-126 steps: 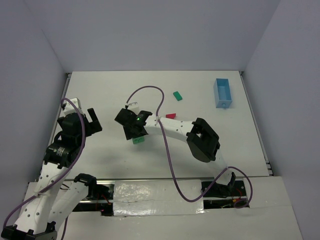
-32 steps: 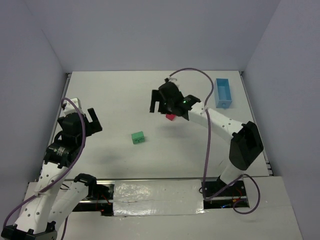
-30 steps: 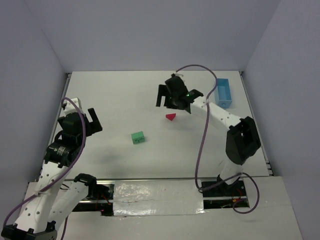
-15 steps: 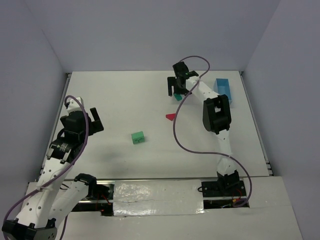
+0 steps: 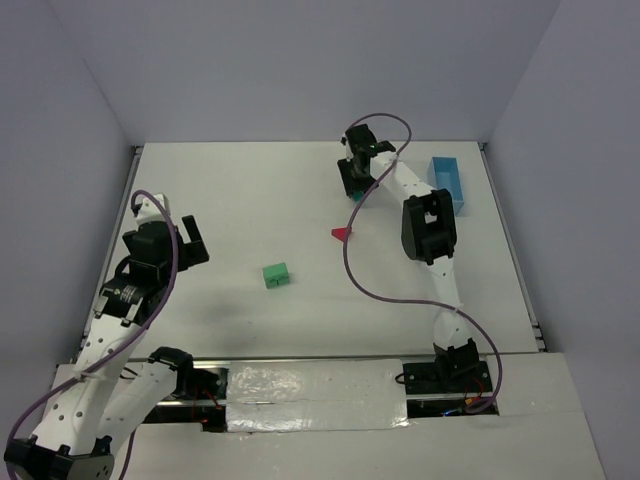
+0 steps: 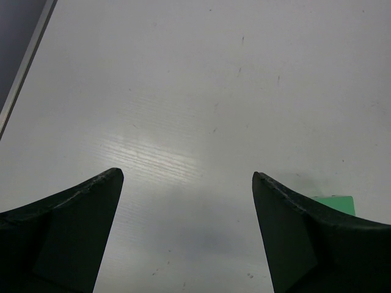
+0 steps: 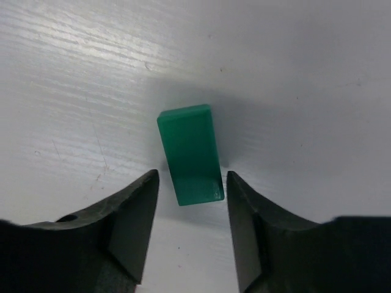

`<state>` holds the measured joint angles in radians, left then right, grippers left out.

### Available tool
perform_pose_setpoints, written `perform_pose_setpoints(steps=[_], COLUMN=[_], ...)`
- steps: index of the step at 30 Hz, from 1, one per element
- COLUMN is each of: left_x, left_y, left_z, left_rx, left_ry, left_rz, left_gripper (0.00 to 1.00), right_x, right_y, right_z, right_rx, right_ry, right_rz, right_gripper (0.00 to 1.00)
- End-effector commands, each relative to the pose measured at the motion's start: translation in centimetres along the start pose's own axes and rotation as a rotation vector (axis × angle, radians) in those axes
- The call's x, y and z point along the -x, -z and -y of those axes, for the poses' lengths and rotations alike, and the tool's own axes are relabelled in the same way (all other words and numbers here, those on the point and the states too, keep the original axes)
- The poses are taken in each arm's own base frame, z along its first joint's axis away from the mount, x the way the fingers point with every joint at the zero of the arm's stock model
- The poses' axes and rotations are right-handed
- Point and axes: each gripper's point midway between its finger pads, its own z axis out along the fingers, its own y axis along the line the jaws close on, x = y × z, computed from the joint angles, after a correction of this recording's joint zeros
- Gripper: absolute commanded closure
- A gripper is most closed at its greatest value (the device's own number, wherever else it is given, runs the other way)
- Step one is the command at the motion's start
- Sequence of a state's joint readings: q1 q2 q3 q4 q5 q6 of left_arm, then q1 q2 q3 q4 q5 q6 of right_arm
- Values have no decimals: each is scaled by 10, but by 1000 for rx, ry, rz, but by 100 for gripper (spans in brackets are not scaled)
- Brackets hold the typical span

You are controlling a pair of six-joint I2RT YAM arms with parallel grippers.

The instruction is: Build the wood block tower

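Status: right gripper parted narrowly, fingers flanking near end of green rectangular block, flat on table at far centre | red triangular piece lay nearer, apart | green notched block sat mid-table | left gripper spread wide, empty, over left side.

Lying well apart: red triangle, green block.
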<state>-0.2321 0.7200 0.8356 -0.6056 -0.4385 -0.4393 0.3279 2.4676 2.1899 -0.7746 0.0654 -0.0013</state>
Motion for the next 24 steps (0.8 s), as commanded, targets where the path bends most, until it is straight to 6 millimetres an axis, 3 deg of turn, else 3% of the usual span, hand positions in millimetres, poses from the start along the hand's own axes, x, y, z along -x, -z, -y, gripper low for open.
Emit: perform_pose_setpoints(steps=[1,2,6,8,11,14,16,17,19,20,22,24], left_x=[6,6,7,7,7,7,9,10,13,15,19,25], left_y=[-2,-2,-1,0,1,2,4,5,8,10,19,37], left_z=[6,6,7,9,11,14,19,20,29,33,51,81], left_rx=[-25,-27,-40,-54,-63,-83,-110,-119,-163,-187,-285,-460], left_ry=[-19,-19,-16,-17,-14,-8,0,5,26,35,76,130], left_rz=[24,23,29,32,33,35,41,44,45,48,39,24], left_gripper=[1,0,0,0,0,1,1,0,0,1,1,1], right_x=[14,14,17,27,33,48,53,72,72,81,73,58], right_y=[2,1,6,21,31,55,79,108,122,150,165,196], right_z=[4,3,0,-3,-4,-5,-10,-13,-19,-26,-43,-76], right_rx=[31,42,73,94,99,107,127,130,146,164,215,296], right_ry=[35,38,42,46,41,29,32,36,46,67,110,215], right_rz=[31,31,47,90,113,173,222,315,351,409,434,476], right_gripper=[47,56,75,84,85,88,88,88,88,88,88,87])
